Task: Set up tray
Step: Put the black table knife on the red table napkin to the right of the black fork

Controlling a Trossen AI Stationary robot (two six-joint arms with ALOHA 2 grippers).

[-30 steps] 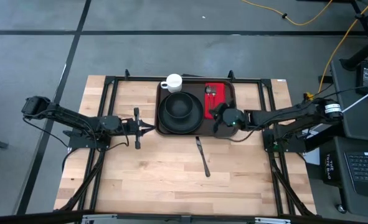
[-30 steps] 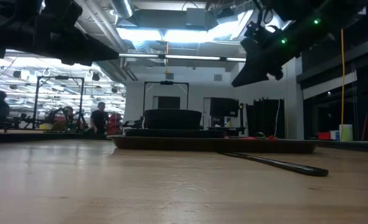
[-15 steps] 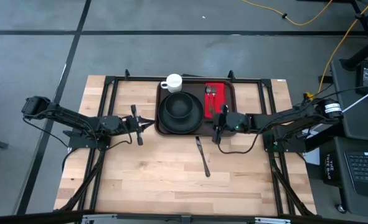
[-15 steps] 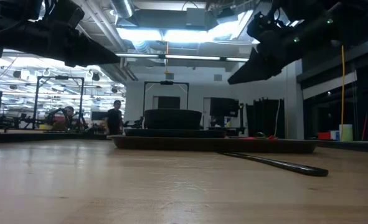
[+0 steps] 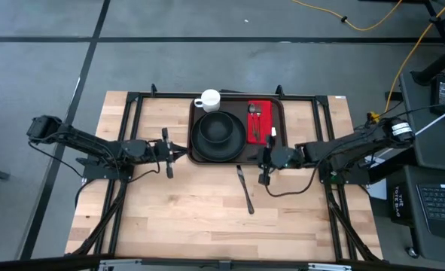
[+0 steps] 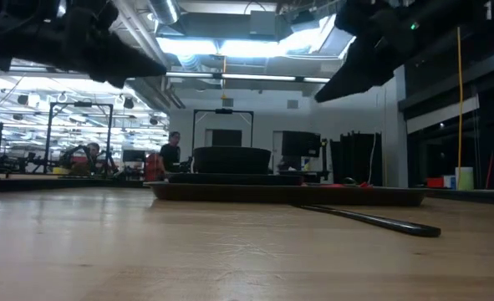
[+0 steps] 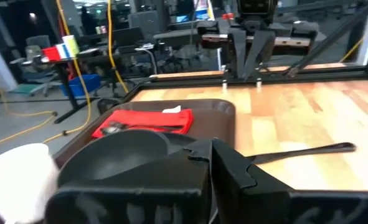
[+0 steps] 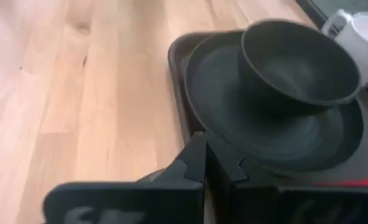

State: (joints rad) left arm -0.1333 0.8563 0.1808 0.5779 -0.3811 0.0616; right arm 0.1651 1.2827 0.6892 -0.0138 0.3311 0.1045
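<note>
The wooden table (image 5: 207, 218) is filling the middle of the high view, its light planks running left to right, with a black frame (image 5: 143, 95) lining its far edge and sides.

The tray (image 5: 194, 154) is sitting at the upper centre of the high view, against the table's far edge — dark brown, rounded at the corners, raised at the rim. In the low view it is showing as a long flat band (image 6: 230, 191) across the middle of the frame.

The left arm (image 5: 79, 143) is reaching in from the left of the high view, and the right arm (image 5: 342, 147) from the right. The left gripper (image 5: 178, 153) is hovering just beside the tray's left edge, fingers pressed together and holding nothing. The right gripper (image 5: 264, 162) is hanging at the tray's lower right corner, its fingers also pressed together — nothing between them.

A round black plate (image 5: 201, 139) is lying on the tray's left half, and a black bowl (image 5: 218, 126) is resting on it. A red napkin (image 5: 262, 124) is lying on the tray's right half with a fork (image 5: 255, 118) on top. A white cup (image 5: 209, 99) is standing at the tray's upper edge, its handle pointing left.

A dark knife (image 5: 244, 188) is lying on bare wood below the tray, apart from it.
</note>
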